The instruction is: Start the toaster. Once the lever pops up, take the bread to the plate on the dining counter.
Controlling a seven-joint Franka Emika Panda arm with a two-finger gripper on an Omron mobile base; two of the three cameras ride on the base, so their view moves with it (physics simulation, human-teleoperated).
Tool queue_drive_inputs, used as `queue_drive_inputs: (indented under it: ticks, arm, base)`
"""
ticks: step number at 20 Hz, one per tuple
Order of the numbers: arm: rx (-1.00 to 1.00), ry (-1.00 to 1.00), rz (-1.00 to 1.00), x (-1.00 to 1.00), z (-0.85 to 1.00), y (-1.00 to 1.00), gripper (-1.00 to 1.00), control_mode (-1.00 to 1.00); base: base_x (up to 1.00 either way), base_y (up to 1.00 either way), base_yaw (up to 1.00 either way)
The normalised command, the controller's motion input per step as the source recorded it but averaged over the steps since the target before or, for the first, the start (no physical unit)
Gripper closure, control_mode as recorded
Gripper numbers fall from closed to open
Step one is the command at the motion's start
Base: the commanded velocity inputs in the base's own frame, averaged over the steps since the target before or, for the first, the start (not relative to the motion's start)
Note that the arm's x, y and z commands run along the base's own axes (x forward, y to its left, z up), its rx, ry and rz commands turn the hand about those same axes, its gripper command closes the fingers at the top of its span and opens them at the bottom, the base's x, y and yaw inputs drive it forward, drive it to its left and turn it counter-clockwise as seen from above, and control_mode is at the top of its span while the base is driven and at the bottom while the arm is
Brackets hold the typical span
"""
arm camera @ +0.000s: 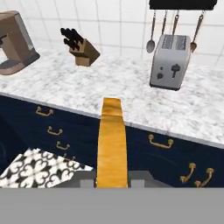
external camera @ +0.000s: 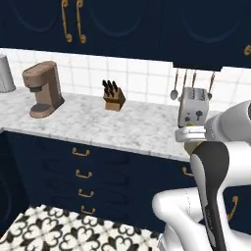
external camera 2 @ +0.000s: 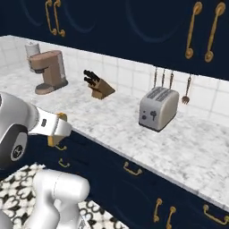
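We are clamping our gripper (arm camera: 112, 181) on the bread (arm camera: 112, 144), its crust edge jutting forward from between the fingers. The toaster (arm camera: 170, 61) is standing well apart, ahead on the counter (arm camera: 131, 87).

Legible text, labels, brands, numbers, signs: none found on any surface; the toaster (arm camera: 169, 61) carries small dark controls on its narrow face, unlettered at this resolution; the coffee machine (external camera: 43, 88) and knife block (external camera 2: 101, 88) bear no readable marking
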Motion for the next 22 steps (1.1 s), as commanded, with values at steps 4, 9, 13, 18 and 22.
queue_drive_inputs:
  ticks: [4, 9, 13, 18, 22]
  arm:
    - [0.00, 0.00, 0.00, 0.00, 0.00, 0.00, 1.00, 1.00]
    - [0.00, 0.00, 0.00, 0.00, 0.00, 0.00, 1.00, 1.00]
    - [0.00, 0.00, 0.00, 0.00, 0.00, 0.00, 1.00, 1.00]
    - [0.00, 0.00, 0.00, 0.00, 0.00, 0.00, 1.00, 1.00]
    - [0.00, 0.00, 0.00, 0.00, 0.00, 0.00, 1.00, 1.00]
  base:
    - [-0.17, 0.05, 0.75]
    - [-0.09, 0.06, 0.92]
    - [-0.12, 0.02, 0.96]
    - [0.00, 0.00, 1.00]
    - [0.00, 0.00, 0.96]
